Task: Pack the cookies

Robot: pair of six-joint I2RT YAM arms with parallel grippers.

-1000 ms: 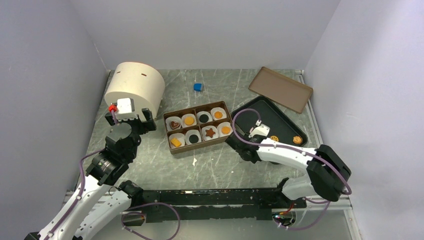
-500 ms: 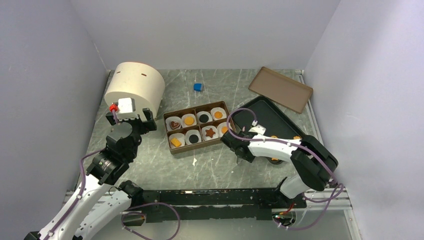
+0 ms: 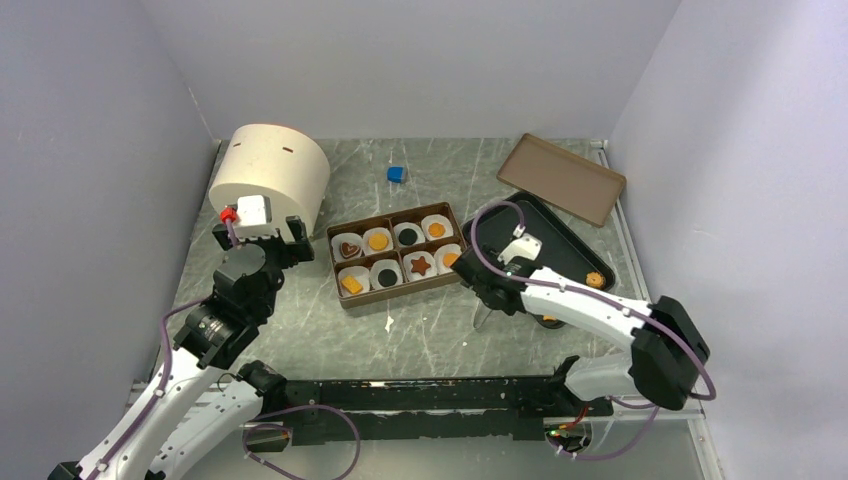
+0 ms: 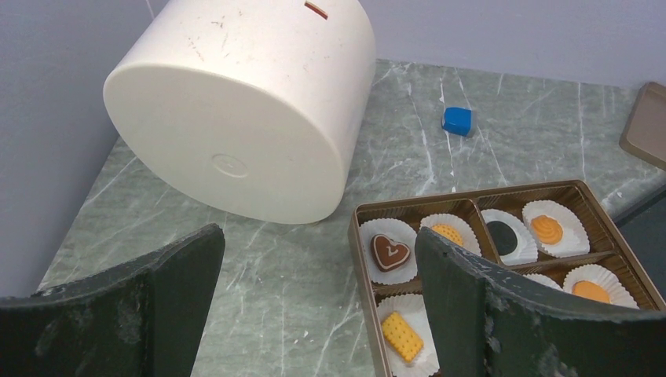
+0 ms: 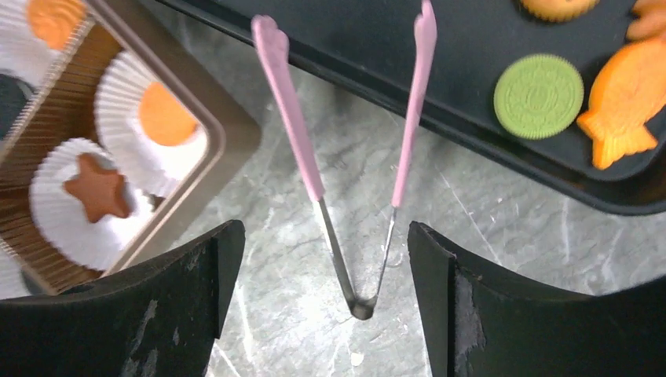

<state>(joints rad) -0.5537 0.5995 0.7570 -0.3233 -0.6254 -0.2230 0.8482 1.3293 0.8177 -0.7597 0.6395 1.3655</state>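
The brown box (image 3: 338, 266) holds cookies in white paper cups: heart (image 3: 349, 248), orange square (image 3: 352, 284), star (image 3: 422, 265), black and orange rounds. In the right wrist view a green round (image 5: 539, 96) and an orange fish (image 5: 624, 102) lie on the black tray (image 5: 471, 47). Pink-tipped tongs (image 5: 314, 169) lie on the table, tips resting on the tray's edge. My right gripper (image 5: 325, 263) (image 3: 484, 300) is open, just above the tongs' hinge end, one finger on each side, between box and tray. My left gripper (image 4: 322, 314) is open and empty, left of the box.
A big white cylinder (image 3: 270, 175) lies at the back left. A small blue cube (image 3: 397, 174) sits behind the box. The brown lid (image 3: 560, 178) leans at the back right behind the black tray (image 3: 545, 235). Walls close in on three sides.
My right gripper has risen a little between box and tray, over the tongs; its elbow swung. The left arm has not moved.
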